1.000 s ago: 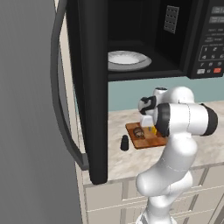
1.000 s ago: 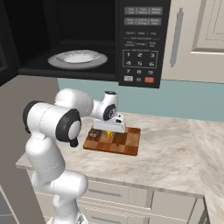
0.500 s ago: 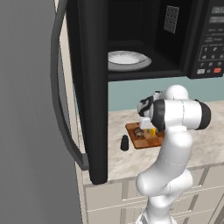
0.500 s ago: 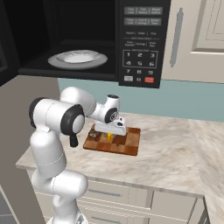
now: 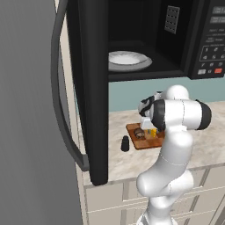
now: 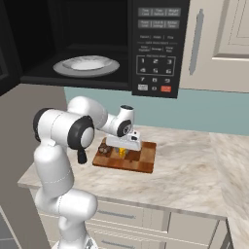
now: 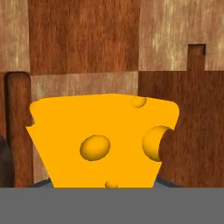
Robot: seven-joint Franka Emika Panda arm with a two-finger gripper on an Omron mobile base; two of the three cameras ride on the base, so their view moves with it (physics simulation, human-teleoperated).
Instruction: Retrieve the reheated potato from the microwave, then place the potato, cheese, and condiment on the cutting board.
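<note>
Left base view: black box microwave (image 5: 145, 39) has its door swung wide open, a white round plate (image 5: 128, 59) bare inside, so the potato is judged already out. The small grey-brown roundish potato (image 5: 139, 133) lies on the checkered wooden cutting board (image 5: 134, 141), near its left end. The white arm's two-finger gripper (image 5: 150, 130) is low over the board with the bright yellow-orange cheese wedge (image 5: 150, 132) under it, probably the cheese placement step. The small black bottle-shaped condiment shaker (image 5: 125, 143) stands upright on the marbled counter (image 5: 127, 162), just beside the board's left edge, not on it, so it is left to do. The arm's elbow hides the right part of the board.

Right base view: gripper (image 6: 122, 149) points down at the board (image 6: 146, 163), cheese (image 6: 122, 152) right beneath the hand, touching or nearly touching the wood. Potato (image 6: 103, 149) sits just left of it, close enough to be bumped on retreat. The shaker (image 6: 81, 156) is half hidden behind the arm's upper link. Beige cabinet door (image 6: 221, 41) right of the microwave (image 6: 155, 44), well apart.

Hand view: cheese (image 7: 103, 142) sits close up against the board's squares (image 7: 83, 39). Fingertips not visible; cannot tell whether the claw is clamped on the wedge or has let go.
</note>
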